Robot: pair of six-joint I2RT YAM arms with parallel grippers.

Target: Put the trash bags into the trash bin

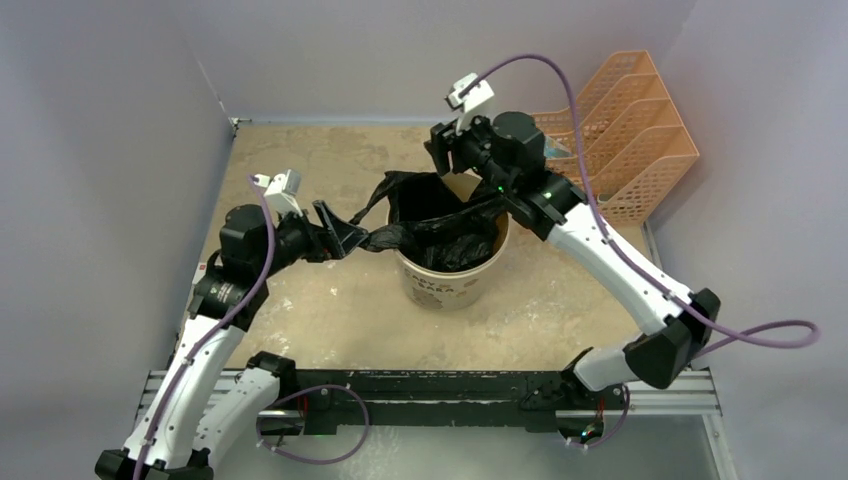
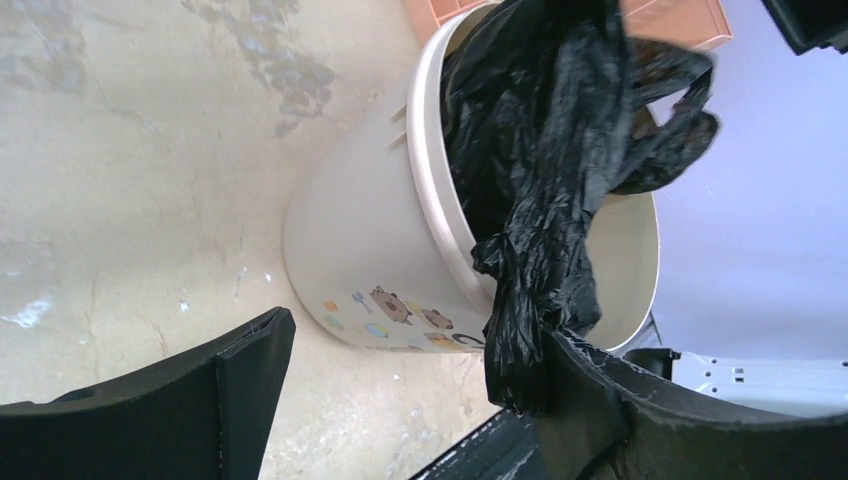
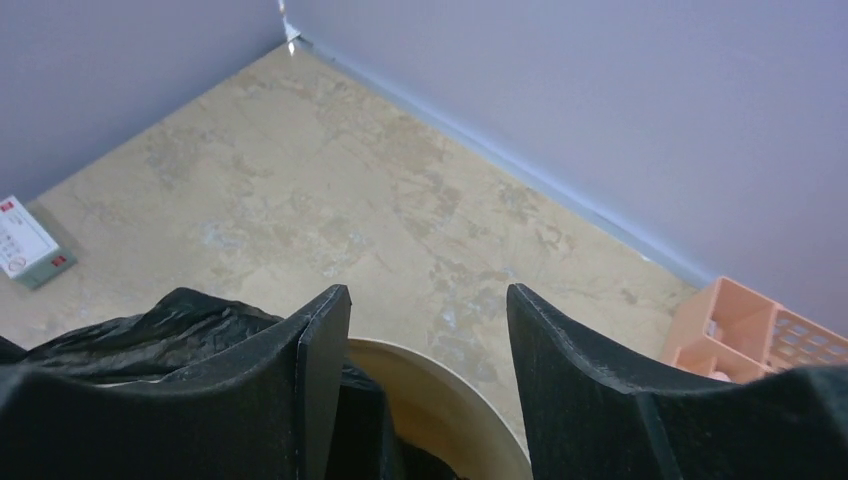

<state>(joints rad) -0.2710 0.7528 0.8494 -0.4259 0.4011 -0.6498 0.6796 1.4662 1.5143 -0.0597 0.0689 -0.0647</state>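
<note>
The cream trash bin (image 1: 447,282) stands mid-table with the black trash bag (image 1: 440,225) mostly inside it. Two twisted strands of the bag run out over the left rim to my left gripper (image 1: 338,233). In the left wrist view the bin (image 2: 360,240) lies ahead. The jaws of the left gripper (image 2: 420,335) are wide apart, and the bag (image 2: 540,180) hangs against the right finger (image 2: 620,410) only. My right gripper (image 1: 450,152) hovers over the bin's far rim. In the right wrist view it (image 3: 428,300) is open and empty above the rim (image 3: 455,390), with the bag (image 3: 150,325) at the left.
An orange mesh desk organiser (image 1: 625,130) stands at the back right corner against the walls; it also shows in the right wrist view (image 3: 760,330). Purple-grey walls enclose the table on three sides. The left arm's white camera housing (image 3: 25,245) shows at the left.
</note>
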